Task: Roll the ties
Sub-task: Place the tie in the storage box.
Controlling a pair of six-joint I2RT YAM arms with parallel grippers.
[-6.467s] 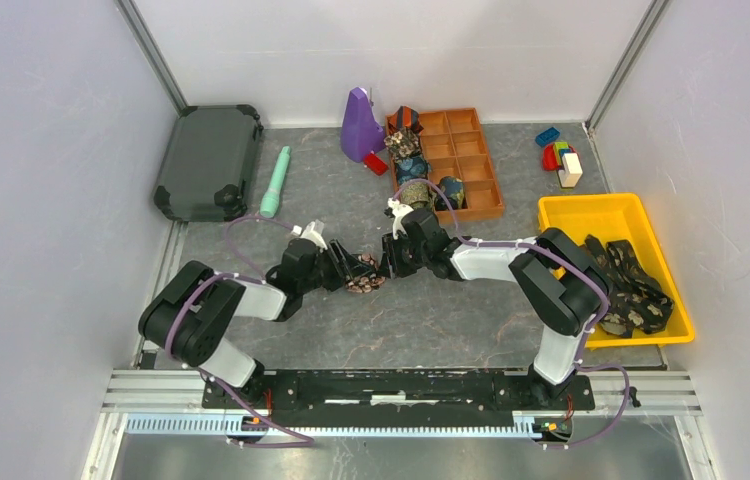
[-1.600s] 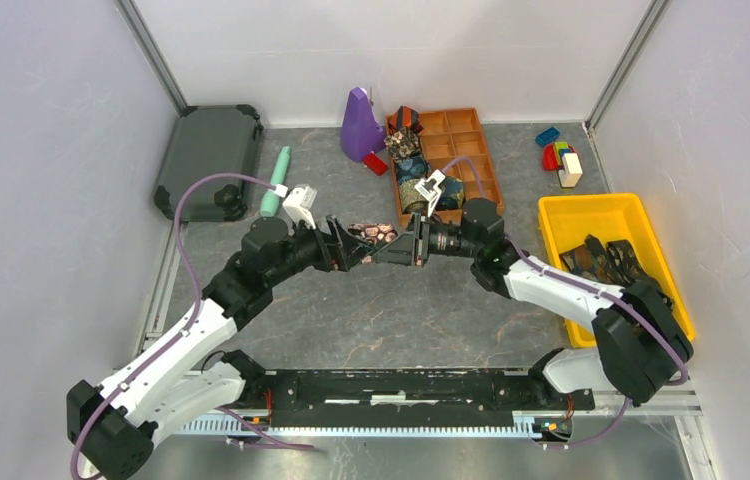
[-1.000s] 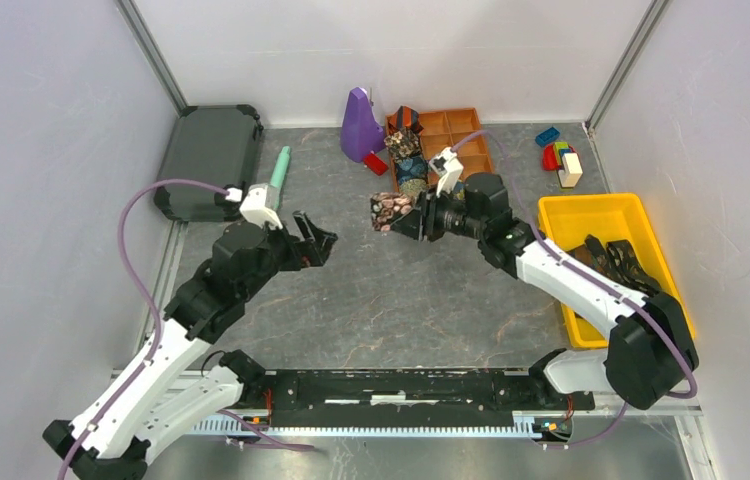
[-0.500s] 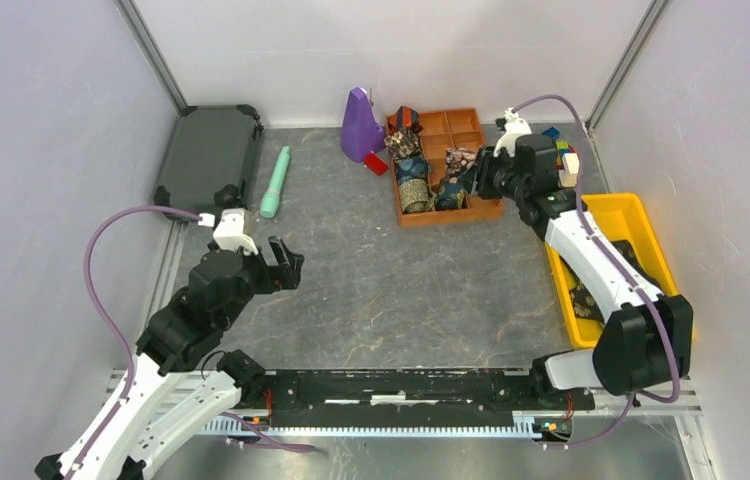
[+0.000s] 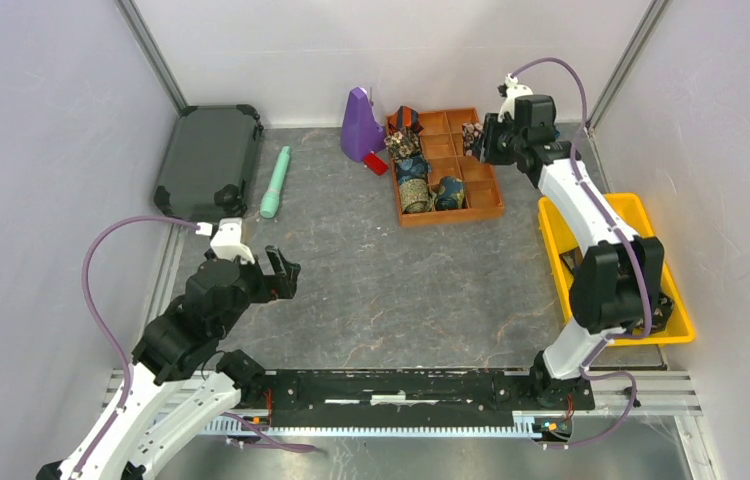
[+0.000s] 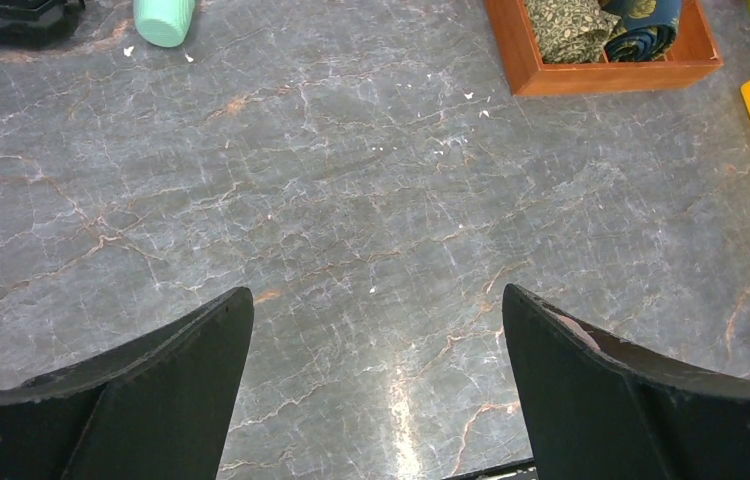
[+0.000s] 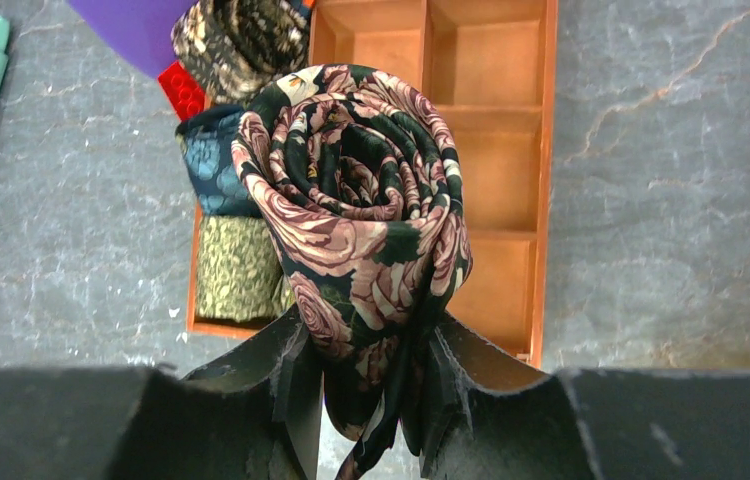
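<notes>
Three pale walls [image 5: 41, 150] enclose a grey-veined table [image 5: 401, 290].

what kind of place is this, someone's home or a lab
Most likely a robot lab cell, not a home: blank white walls on metal posts box in a grey table, two arms are bolted to a rail at its near edge, and rolled ties sit in an orange tray.

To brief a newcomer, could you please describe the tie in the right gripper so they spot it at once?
Find the orange wooden tray at the table's far side. Over its far right part, the right gripper holds a rolled tie. It alone shows big pink roses on black; the rolls in the tray are blue, olive, tan or red-striped.
</notes>
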